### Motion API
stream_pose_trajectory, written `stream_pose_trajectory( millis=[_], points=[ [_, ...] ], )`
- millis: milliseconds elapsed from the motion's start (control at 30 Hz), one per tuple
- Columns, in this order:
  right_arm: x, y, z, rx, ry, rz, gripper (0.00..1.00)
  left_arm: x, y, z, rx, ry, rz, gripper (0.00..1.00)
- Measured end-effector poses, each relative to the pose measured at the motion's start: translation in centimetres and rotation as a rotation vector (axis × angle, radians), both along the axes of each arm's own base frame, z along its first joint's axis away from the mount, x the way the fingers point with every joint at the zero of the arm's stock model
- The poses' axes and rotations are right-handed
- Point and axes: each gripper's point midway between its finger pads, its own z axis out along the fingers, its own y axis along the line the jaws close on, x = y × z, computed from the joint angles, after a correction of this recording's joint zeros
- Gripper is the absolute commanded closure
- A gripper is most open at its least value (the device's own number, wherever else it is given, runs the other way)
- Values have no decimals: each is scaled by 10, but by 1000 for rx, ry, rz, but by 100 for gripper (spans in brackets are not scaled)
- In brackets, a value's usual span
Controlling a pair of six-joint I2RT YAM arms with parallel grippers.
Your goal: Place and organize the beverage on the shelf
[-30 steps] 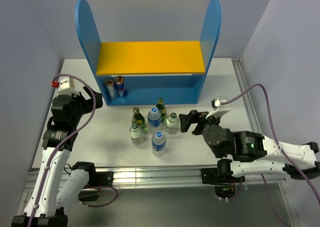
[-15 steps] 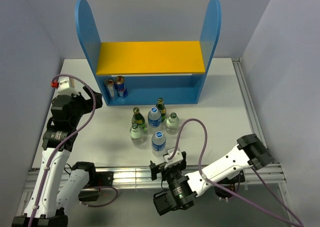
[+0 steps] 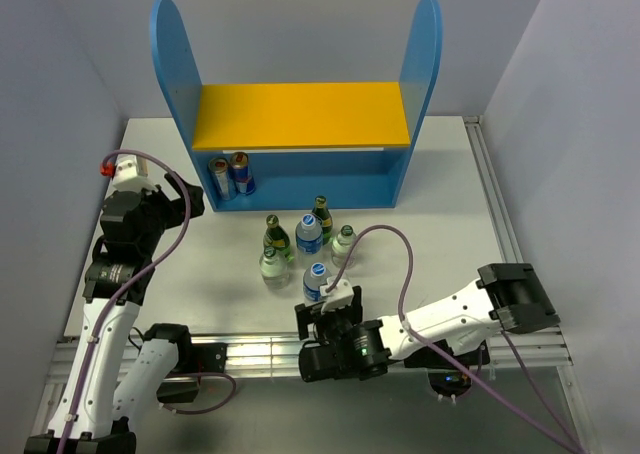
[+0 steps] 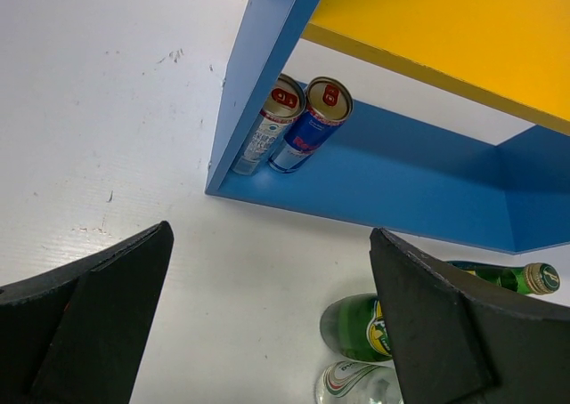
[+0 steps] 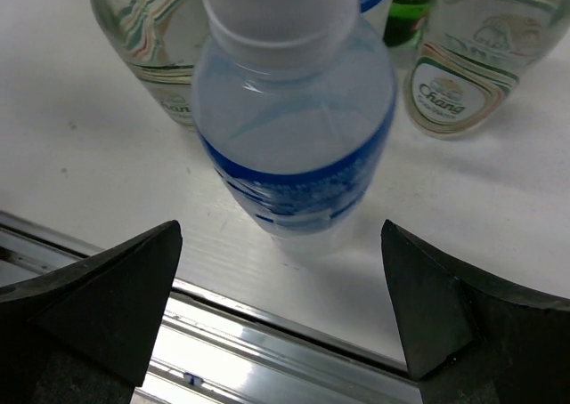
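Six bottles stand in a cluster in front of the blue shelf (image 3: 418, 84). There are two green glass bottles (image 3: 272, 232) (image 3: 322, 217), two clear glass ones (image 3: 272, 267) (image 3: 344, 246) and two blue-labelled plastic ones (image 3: 309, 234) (image 3: 316, 281). My right gripper (image 3: 325, 309) is open at the table's near edge, just in front of the nearest plastic bottle (image 5: 294, 128). That bottle stands a little beyond the gap between the fingers (image 5: 98, 306). My left gripper (image 3: 185, 199) is open and empty, left of the cluster. Its view shows a green bottle (image 4: 356, 328).
Two drink cans (image 3: 230, 177) stand on the shelf's lower tier at its left end, also in the left wrist view (image 4: 289, 124). The yellow upper board (image 3: 300, 114) is bare. A metal rail (image 3: 250, 349) runs along the table's near edge, under the right gripper.
My right arm has swung from the right of the bottles round to the near edge, and its gripper now faces the nearest plastic bottle. The left arm has not moved.
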Motion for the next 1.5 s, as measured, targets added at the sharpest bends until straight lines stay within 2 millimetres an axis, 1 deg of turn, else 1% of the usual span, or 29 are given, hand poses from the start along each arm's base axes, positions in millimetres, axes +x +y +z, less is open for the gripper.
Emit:
stream_pose_trajectory(
  millis=[100,200,333,433,567,633,667,700,733,767,833,867,967,1000,1067,1100,1167,1233,1300,1367,1400,1433,1500],
  points=[
    [5,13,-4,15,1,3,0,0,0,0,0,-2,0,1],
    [10,23,-13,8,-4,10,0,-1,0,1,-1,-6,0,1],
    [24,21,-26,8,-7,-22,0,-1,0,1,-1,-6,0,1],
    [34,16,-31,8,-18,-52,1,-1,0,1,-1,-5,0,1],
    [43,13,-32,6,-47,-91,5,-1,0,1,-1,-6,-1,1],
    [47,11,-33,-2,-65,-105,12,-1,0,1,0,-6,0,1],
    [48,11,-33,-2,-73,-109,19,-1,0,1,-1,-6,0,1],
    [49,11,-33,-3,-80,-113,41,-1,0,1,-1,-6,-1,1],
    [49,12,-33,0,-82,-113,58,-1,0,1,0,-6,0,1],
    [50,13,-31,-2,-89,-116,77,-1,0,1,0,-6,0,1],
    [51,12,-30,-8,-92,-121,95,-1,0,1,-1,-6,0,1],
    [50,12,-30,-21,-87,-116,100,-1,0,1,0,-6,0,1],
    [47,10,-27,-61,-74,-111,100,-1,0,1,0,-6,0,1],
    [44,8,-23,-93,-73,-105,100,-1,0,1,0,-6,0,1],
    [35,10,-7,-116,-69,-86,100,-1,0,1,-1,-6,0,1],
    [29,13,6,-124,-67,-75,100,-1,0,1,0,-6,0,1],
    [20,21,41,-99,-62,-57,100,-1,0,1,0,-6,1,1],
    [13,31,87,-20,-62,-44,100,-1,1,1,0,-5,3,1],
    [13,32,137,60,-69,-29,100,-1,2,1,0,-6,5,1],
    [21,25,187,115,-102,-21,100,-1,2,1,0,-6,6,1],
    [32,16,220,163,-132,-27,100,-1,2,1,0,-6,7,1],
    [38,10,234,187,-148,-34,100,-1,2,1,-1,-6,6,1],
    [64,-11,271,209,-195,-58,100,0,3,1,0,-4,10,2]
  ],
)
